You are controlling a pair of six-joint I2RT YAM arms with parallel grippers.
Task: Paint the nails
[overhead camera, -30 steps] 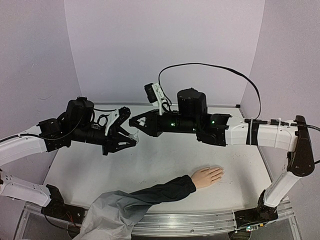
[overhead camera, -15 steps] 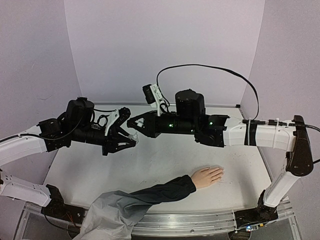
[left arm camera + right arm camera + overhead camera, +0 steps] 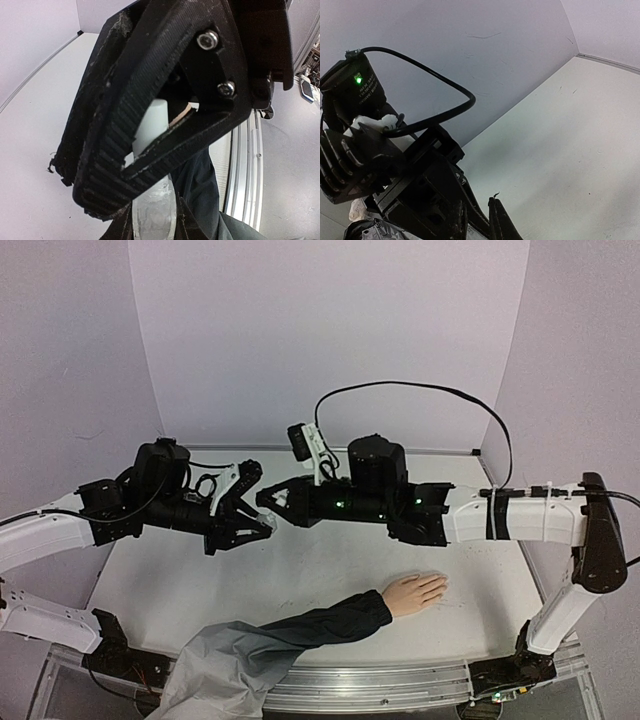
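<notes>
The pale mannequin hand (image 3: 413, 592) lies palm down on the table at the front right, its dark navy sleeve (image 3: 320, 625) running to the front left. Its nails are too small to make out. Both grippers meet in mid-air above the table's middle. My left gripper (image 3: 262, 522) is shut on a small clear whitish bottle (image 3: 152, 217). My right gripper (image 3: 272, 500) faces it, and its black fingers (image 3: 150, 75) are closed round the bottle's white cap (image 3: 152, 122). In the right wrist view my right gripper (image 3: 476, 225) shows only a narrow gap.
A grey cloth (image 3: 215, 670) lies over the sleeve's end at the table's front edge. A black cable (image 3: 420, 390) arcs above the right arm. Purple walls enclose the white table (image 3: 330, 560) at the back and sides.
My right arm has moved a little left and down, bringing its fingers onto the bottle's cap. The left gripper and the mannequin hand have stayed put.
</notes>
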